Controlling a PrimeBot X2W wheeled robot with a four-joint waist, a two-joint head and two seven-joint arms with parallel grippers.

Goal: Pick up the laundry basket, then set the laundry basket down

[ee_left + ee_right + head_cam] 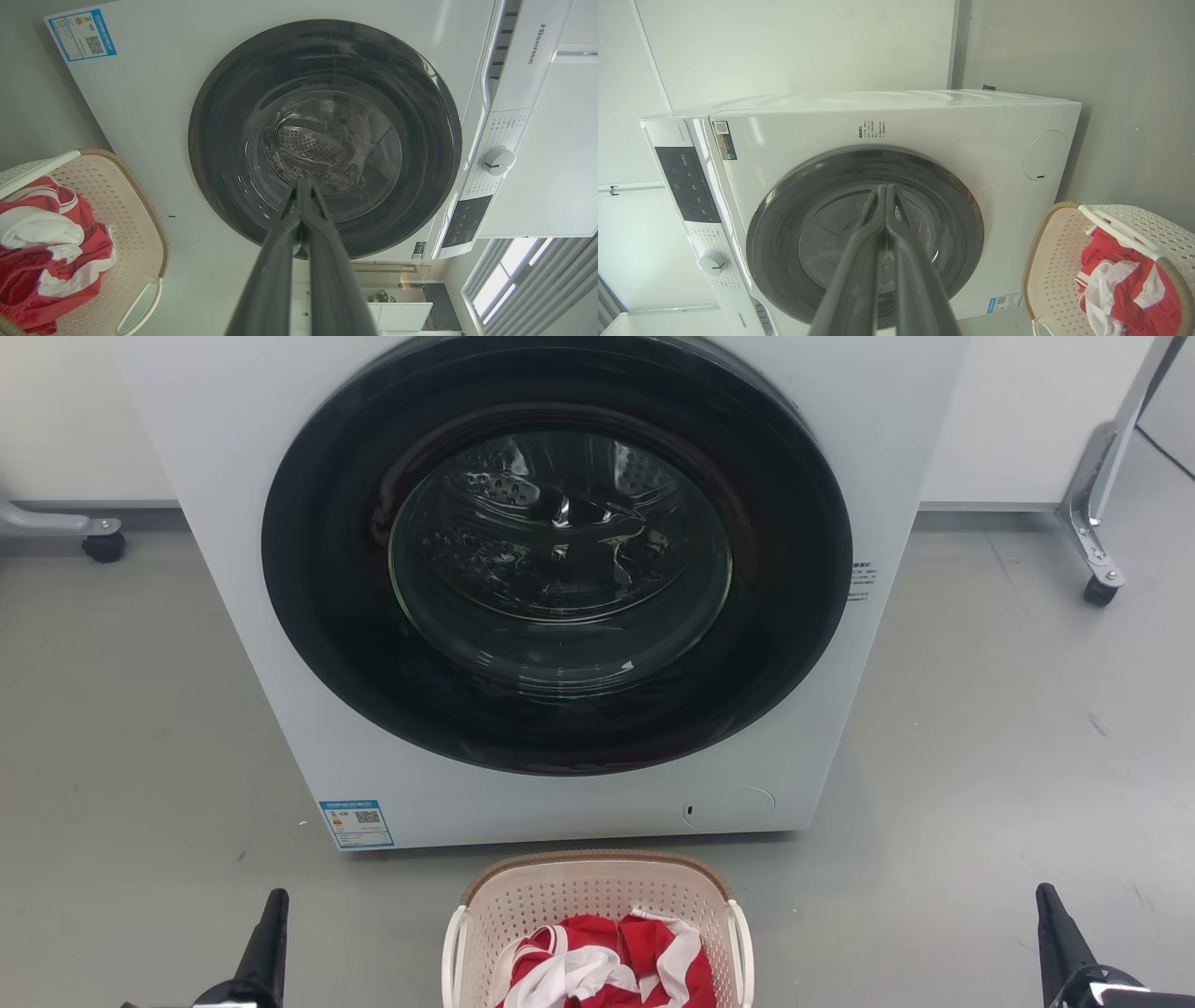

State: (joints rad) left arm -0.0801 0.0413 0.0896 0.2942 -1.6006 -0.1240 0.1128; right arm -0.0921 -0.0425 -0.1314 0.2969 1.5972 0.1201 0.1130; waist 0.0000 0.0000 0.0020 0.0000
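The laundry basket (597, 896) stands on the floor just in front of the washing machine, at the bottom centre of the head view. It is cream and perforated, with a brown rim and white side handles, and holds red and white clothes (607, 966). The basket (126, 219) lies at the left edge of the left wrist view, and the basket (1057, 270) sits at the lower right of the right wrist view. My left gripper (271, 919) is well left of it, my right gripper (1050, 919) well right. Both grippers (301, 186) (883, 191) are shut and empty, touching nothing.
A white front-loading washing machine (280, 616) with a closed dark round door (560, 569) stands right behind the basket. Wheeled metal stand legs sit at the far left (103, 546) and far right (1102, 583). Grey floor (980, 756) lies on both sides.
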